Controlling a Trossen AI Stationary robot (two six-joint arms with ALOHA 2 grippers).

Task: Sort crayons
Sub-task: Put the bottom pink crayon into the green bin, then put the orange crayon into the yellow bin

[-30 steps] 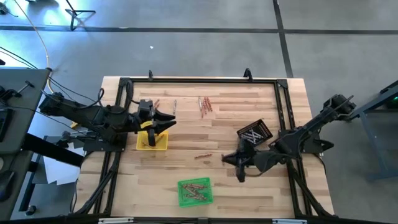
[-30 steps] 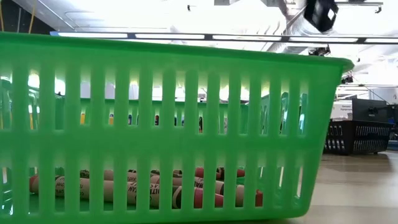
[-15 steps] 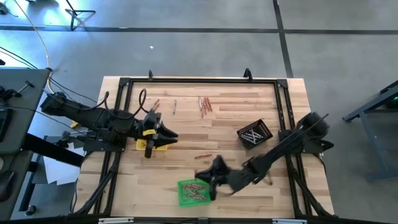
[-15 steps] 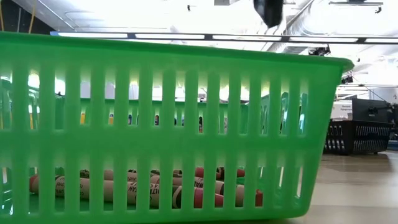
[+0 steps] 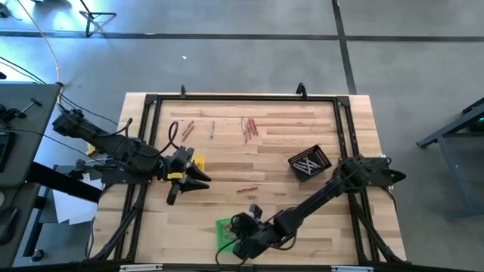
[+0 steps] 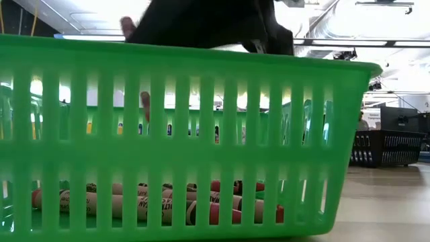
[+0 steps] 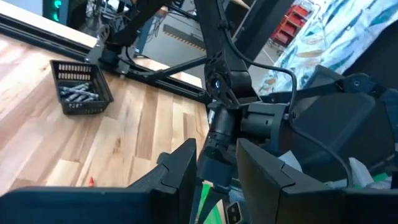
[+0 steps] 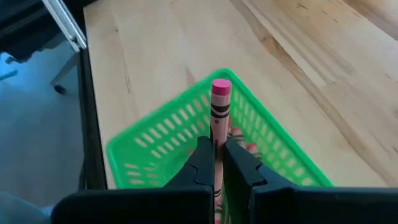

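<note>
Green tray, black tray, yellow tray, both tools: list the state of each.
Green tray: crayons inside.
Black tray: pale crayons inside.
Yellow tray: partly hidden by the left arm.
Right tool: above the green tray, shut on a pink crayon.
Left tool: open, empty.

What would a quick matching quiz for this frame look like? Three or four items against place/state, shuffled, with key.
Items:
1. right gripper
2. green tray
3. black tray
4. left gripper

Places/states:
A. near edge of the table, reddish crayons inside
B. right part of the table, pale crayons inside
C. over the green tray, shut on a pink crayon
D. beside the yellow tray, carrying nothing visible

Pairs: 1-C, 2-A, 3-B, 4-D
</note>
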